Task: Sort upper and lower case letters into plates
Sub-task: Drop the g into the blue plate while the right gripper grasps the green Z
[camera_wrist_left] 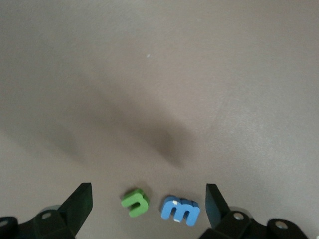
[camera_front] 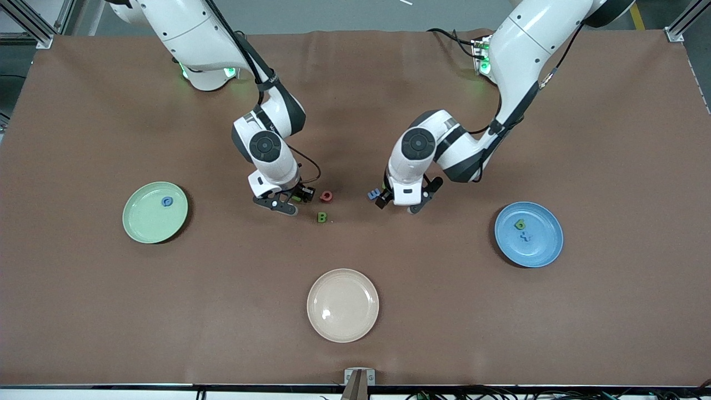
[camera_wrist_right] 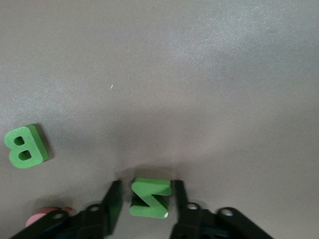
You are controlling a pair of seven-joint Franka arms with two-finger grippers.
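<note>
Front view: green plate (camera_front: pixel 155 213) with a blue letter (camera_front: pixel 166 201) toward the right arm's end; blue plate (camera_front: pixel 529 234) with two letters toward the left arm's end; red letter (camera_front: pixel 326 195) and green B (camera_front: pixel 322 217) at the table's middle.
Left wrist view: left gripper (camera_wrist_left: pixel 148 199) spread wide around green n (camera_wrist_left: pixel 135 201) and blue m (camera_wrist_left: pixel 180 210).
Right wrist view: right gripper (camera_wrist_right: pixel 145 200) closing around the green N (camera_wrist_right: pixel 150 197); the front view partly hides this letter.
</note>
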